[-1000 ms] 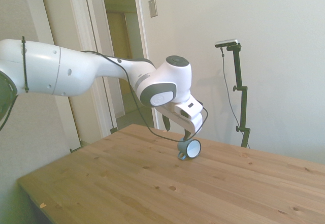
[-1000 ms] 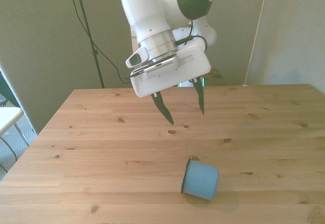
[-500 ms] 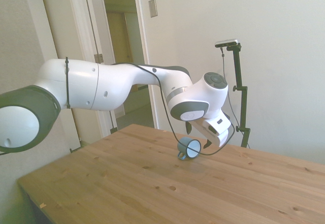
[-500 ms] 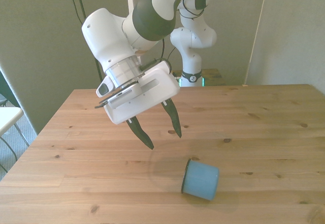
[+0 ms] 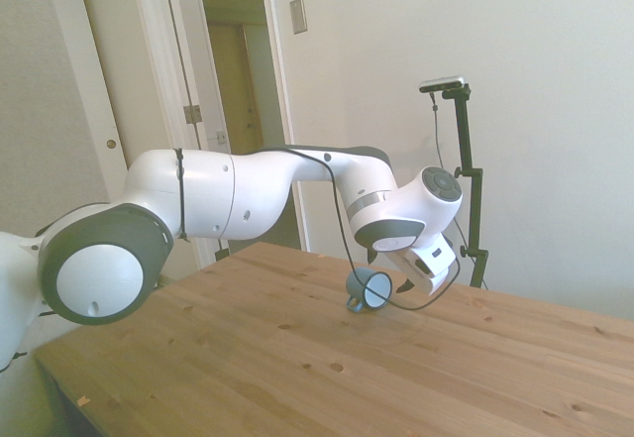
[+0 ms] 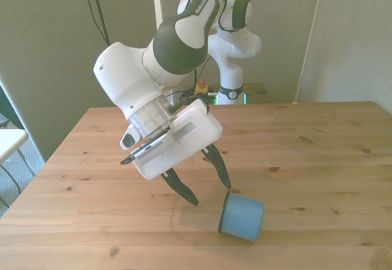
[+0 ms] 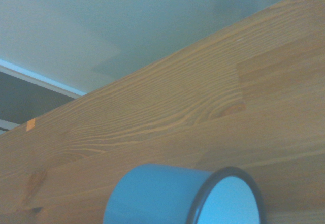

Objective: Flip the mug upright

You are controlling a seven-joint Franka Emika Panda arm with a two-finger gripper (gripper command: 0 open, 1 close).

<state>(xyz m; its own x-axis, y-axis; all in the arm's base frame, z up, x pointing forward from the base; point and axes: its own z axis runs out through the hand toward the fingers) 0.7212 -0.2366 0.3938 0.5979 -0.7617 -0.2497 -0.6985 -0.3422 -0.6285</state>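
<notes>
Side view: a pale pine worktop with knots fills the lower part, set in a room with a white wall, a white-framed doorway opening on a dim passage, and a small grey wall plate beside it. The white arm stretches in low across the wood, its wrist bent down, a black cable looping beneath it. The light-blue mug lies on its side on the worktop just under the wrist, white inside facing the camera, loop handle low against the wood. The hand is mostly hidden behind the wrist here.

Front view: the same planked worktop, with olive-grey walls behind. The hand tilts steeply downward toward the front view's right, its two dark fingers spread wide apart and holding nothing. One fingertip is just beside the mug's dark rim; the other is off to the front view's left. The mug lies on its side near the front edge. No readable lettering.

Wrist view: close wood grain, a pale wall beyond, and the mug on its side.
</notes>
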